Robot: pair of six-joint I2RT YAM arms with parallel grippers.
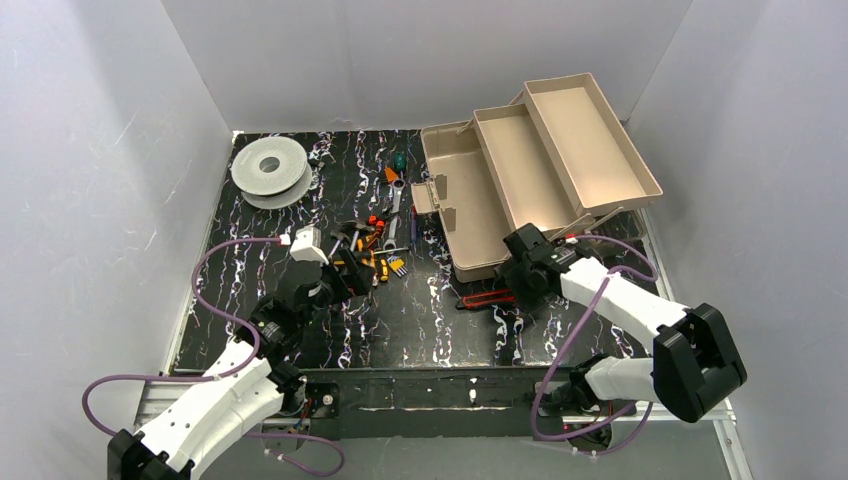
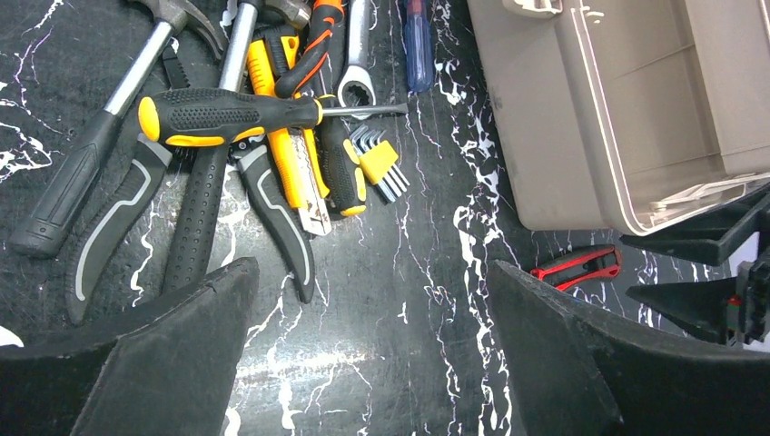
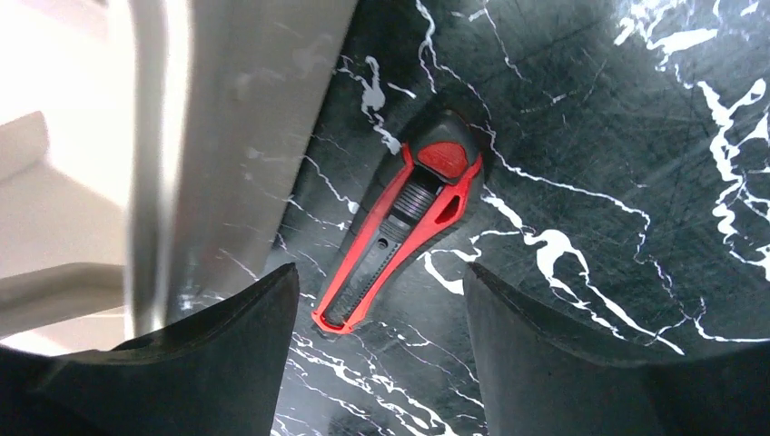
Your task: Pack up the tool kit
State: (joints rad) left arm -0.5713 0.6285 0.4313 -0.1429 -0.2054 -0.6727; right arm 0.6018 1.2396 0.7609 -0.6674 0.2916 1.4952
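The tan toolbox (image 1: 470, 205) stands open at the back right, its tiered trays (image 1: 590, 130) fanned out. Left of it lies a pile of tools (image 1: 370, 245): a yellow-black screwdriver (image 2: 227, 113), a hammer (image 2: 100, 136), pliers (image 2: 127, 218), a silver wrench (image 2: 357, 64) and hex keys (image 2: 381, 163). My left gripper (image 2: 370, 268) hangs open just in front of the pile, over bare table. A red-black utility knife (image 3: 399, 227) lies by the toolbox's front wall (image 3: 227, 109). My right gripper (image 3: 380, 272) is open, and the knife's near end lies between its fingertips without touching them.
A round grey-white spool (image 1: 270, 168) sits at the back left. White walls close in the black marbled table (image 1: 420, 330) on three sides. The right gripper's black fingers (image 2: 717, 272) show at the right edge of the left wrist view.
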